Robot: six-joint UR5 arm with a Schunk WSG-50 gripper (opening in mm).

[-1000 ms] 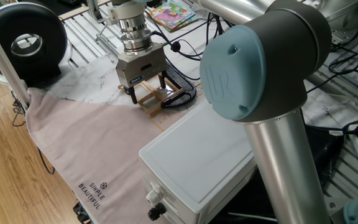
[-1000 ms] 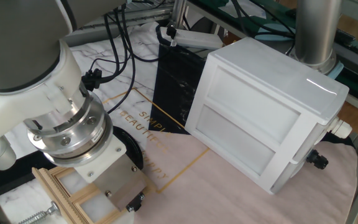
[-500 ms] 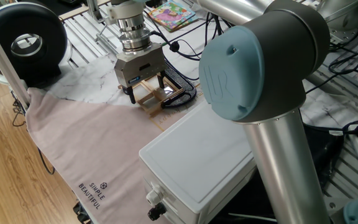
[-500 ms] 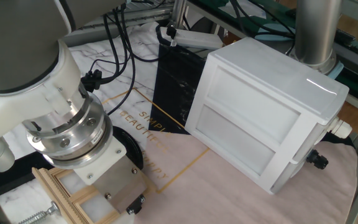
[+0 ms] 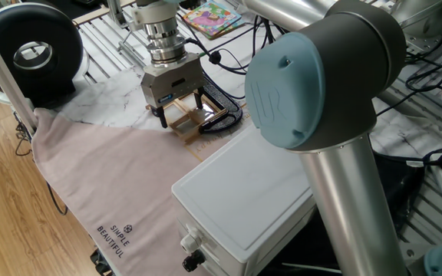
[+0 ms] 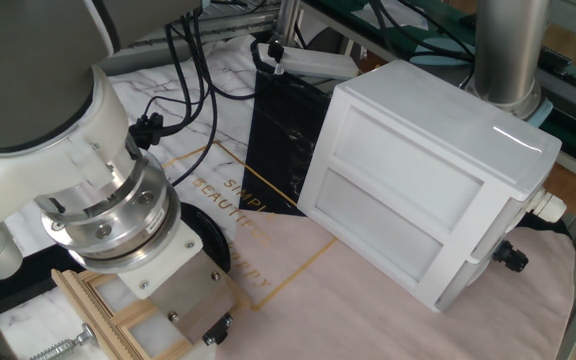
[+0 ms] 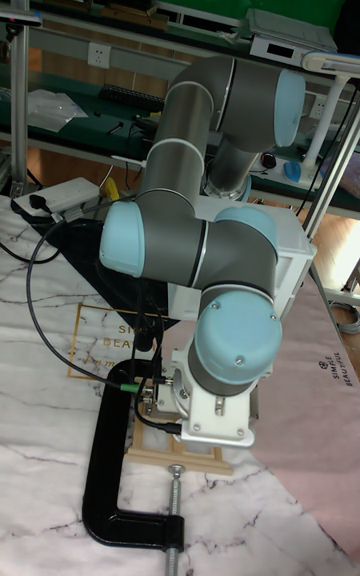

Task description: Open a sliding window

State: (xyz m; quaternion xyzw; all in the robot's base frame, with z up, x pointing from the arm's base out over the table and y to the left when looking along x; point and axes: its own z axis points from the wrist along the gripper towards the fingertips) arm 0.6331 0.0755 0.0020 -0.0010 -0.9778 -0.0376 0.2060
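Hand [image 5: 181,113] is reaching down at a tilt over the sliding window [image 5: 192,116], dark fingers [image 5: 164,119] straddling the light-wood frame with thin crossbars; whether it is gripping, cannot tell. The window is lying flat on the marble-patterned tabletop [image 5: 117,96], a black C-clamp [image 7: 112,476] curving along one side. A boxy white plastic box [image 6: 423,190] is sitting close beside it on pink cloth [image 5: 98,180], leaving little room there.

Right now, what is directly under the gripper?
The sliding window lies under the gripper, its fingers straddling the wooden frame. The fingertip contact is hidden, and the gripper body covers most of the frame elsewhere.
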